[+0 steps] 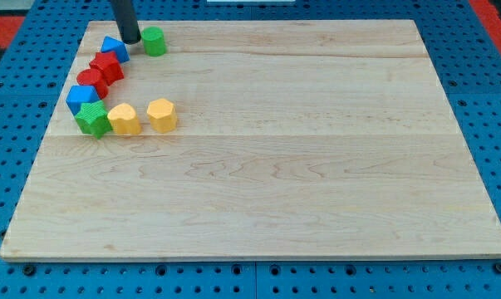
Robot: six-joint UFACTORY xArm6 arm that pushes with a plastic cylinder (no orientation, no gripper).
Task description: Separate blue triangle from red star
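Note:
The blue triangle [114, 48] lies near the board's top left corner. The red star [107, 66] lies just below it and touches it. My tip [130, 40] stands right beside the blue triangle, on its right, between the triangle and a green cylinder [154, 41]. The rod rises out of the view's top.
A red block [91, 81], a blue block [81, 99] and a green star [92, 119] run down the left in a curve. Two yellow blocks [124, 119] [161, 115] lie to the right of the green star. The board's left edge [57, 124] is close.

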